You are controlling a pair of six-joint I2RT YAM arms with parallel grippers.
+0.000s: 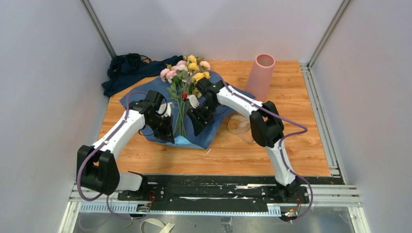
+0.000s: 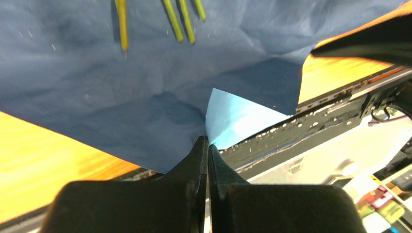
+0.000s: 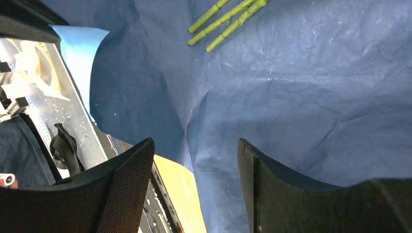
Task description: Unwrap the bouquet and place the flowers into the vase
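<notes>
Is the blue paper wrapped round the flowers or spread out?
Spread out. The paper lies open under the flowers, with their bare stems resting on top.

The paper wrap [image 3: 291, 97] is matt blue paper, finely creased, with a paler, smoother underside. The counter [image 1: 306, 102] is orange-brown wood grain with a light sheen. The vase [image 1: 261, 77] looks smooth and matt. The cloth heap [image 1: 126, 68] is dark rumpled fabric. The right fingers [image 3: 126, 189] are black plastic with a fine woven texture.
</notes>
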